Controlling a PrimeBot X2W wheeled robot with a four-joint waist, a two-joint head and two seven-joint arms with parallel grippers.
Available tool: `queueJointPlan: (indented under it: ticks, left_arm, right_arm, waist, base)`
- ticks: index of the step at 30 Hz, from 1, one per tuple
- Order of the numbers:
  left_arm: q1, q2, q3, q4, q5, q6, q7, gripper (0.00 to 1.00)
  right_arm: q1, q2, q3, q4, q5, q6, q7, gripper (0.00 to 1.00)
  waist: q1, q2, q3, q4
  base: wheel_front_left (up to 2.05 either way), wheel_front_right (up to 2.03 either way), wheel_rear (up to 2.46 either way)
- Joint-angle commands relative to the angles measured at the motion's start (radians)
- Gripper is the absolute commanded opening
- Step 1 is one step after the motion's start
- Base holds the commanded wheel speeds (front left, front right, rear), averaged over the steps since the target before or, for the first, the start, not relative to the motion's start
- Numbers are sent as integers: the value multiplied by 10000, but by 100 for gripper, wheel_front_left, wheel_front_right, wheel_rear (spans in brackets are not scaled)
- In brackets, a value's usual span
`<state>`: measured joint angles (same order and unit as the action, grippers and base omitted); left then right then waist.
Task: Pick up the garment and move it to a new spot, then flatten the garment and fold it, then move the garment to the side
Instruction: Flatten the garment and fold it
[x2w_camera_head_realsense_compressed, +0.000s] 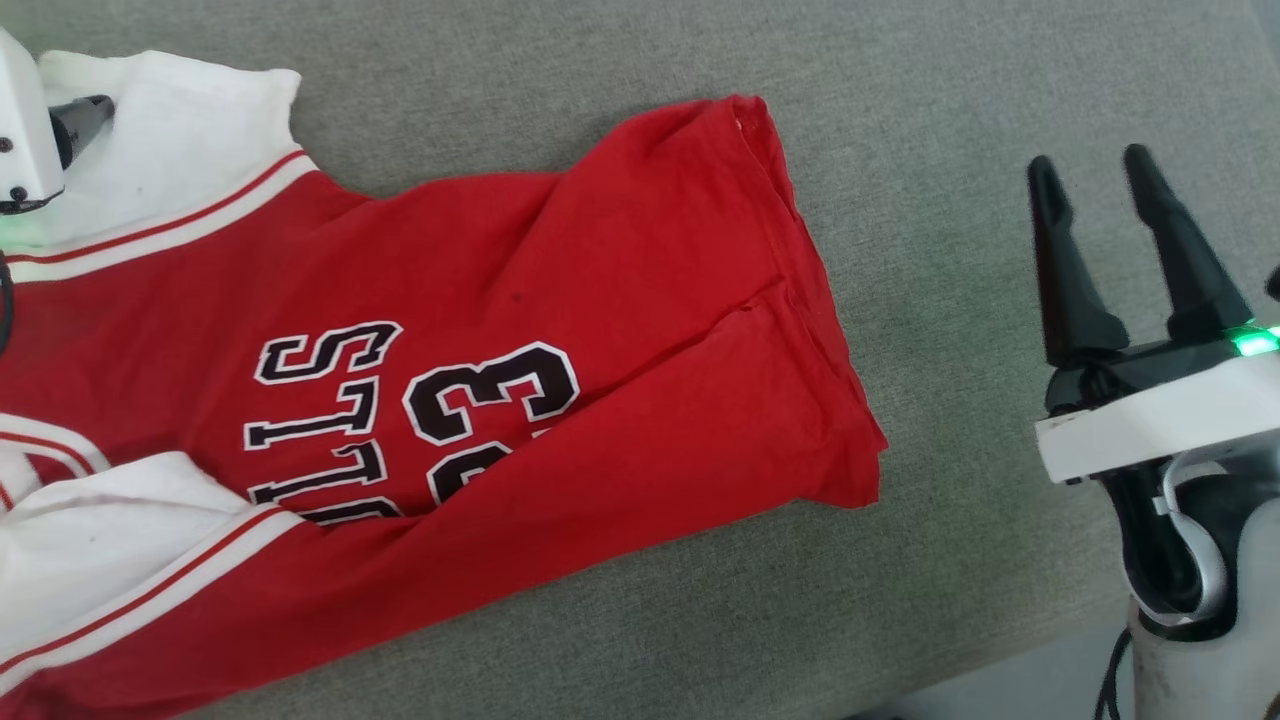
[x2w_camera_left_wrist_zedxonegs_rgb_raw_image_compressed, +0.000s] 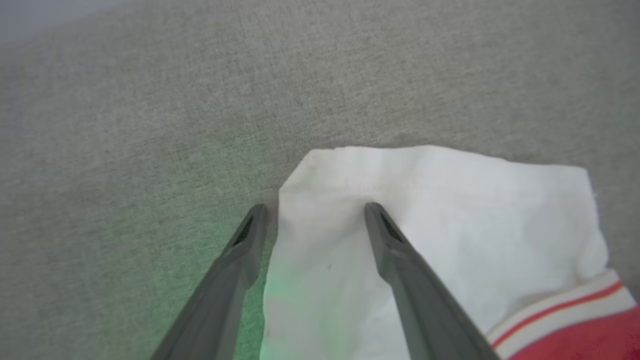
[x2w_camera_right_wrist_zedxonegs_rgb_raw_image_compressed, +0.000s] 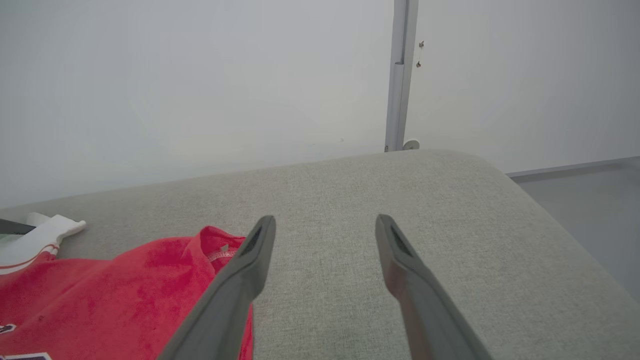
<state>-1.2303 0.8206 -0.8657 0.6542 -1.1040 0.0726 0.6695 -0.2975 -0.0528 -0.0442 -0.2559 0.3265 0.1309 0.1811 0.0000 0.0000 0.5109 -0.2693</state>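
Garment lies spread on a grey woven surface, filling the left and middle of the head view.

Surface: bare cloth above the garment and all along its right side. Near edge shows at lower right of the head view. In the right wrist view a rounded corner, with pale floor beyond it. White wall behind the far edge, with a grey post against it. Open room is widest to the right of the hem.

Garment: red body, hem pointing right, white sleeves at left. Black lettering, white-outlined, on the chest; a diagonal fold of red cloth covers its lower part. Upper sleeve lies flat, with white-red-white trim where it meets the red.

Right hand: at the right of the head view, fingers pointing up it, spread apart, nothing between them. Over bare surface to the right of the hem, with a clear gap between the two.

Left hand: at the upper sleeve's outer corner, fingers apart. One finger lies over the white cloth, the other over grey surface just beside the sleeve's side edge, so that edge runs between them. Not clamped on the cloth. Cannot tell whether the tips press down.
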Motion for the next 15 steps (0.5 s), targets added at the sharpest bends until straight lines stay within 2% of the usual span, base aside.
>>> queueJointPlan:
  ticks: [1, 6, 7, 8, 10, 15]
  left_arm:
    - [-243, -78, 13, 230, 88, -18, -14, 100]
    - [-202, -467, -336, 1192, 164, 189, 688, 100]
    - [-180, -560, -422, 1327, 164, 190, 883, 85]
    - [-183, -649, -472, 1444, 145, 194, 1039, 0]
    - [-244, -867, -544, 1580, 69, 221, 1330, 0]
    - [-697, -1274, -616, 1761, 292, 28, 1123, 0]
  right_arm:
    - [-118, 27, 55, 55, 41, -5, 91, 100]
    - [-415, 24, 493, 442, 122, -5, 743, 100]
    - [-533, 26, 632, 553, 111, -5, 976, 100]
    - [-675, 29, 791, 642, 79, -5, 1240, 100]
    - [-1023, 23, 1031, 922, 149, -5, 1888, 100]
    - [-2493, -69, 1649, 1942, 372, -5, 3502, 100]
  waist:
    - [0, 0, 145, -103]
    - [0, 0, 323, -137]
    - [0, 0, 353, -121]
    - [0, 0, 383, -93]
    - [0, 0, 445, -6]
    - [0, 0, 578, 253]
  base:
    - [0, 0, 0]
    - [0, 0, 0]
    - [0, 0, 0]
    - [0, 0, 0]
    - [0, 0, 0]
    - [0, 0, 0]
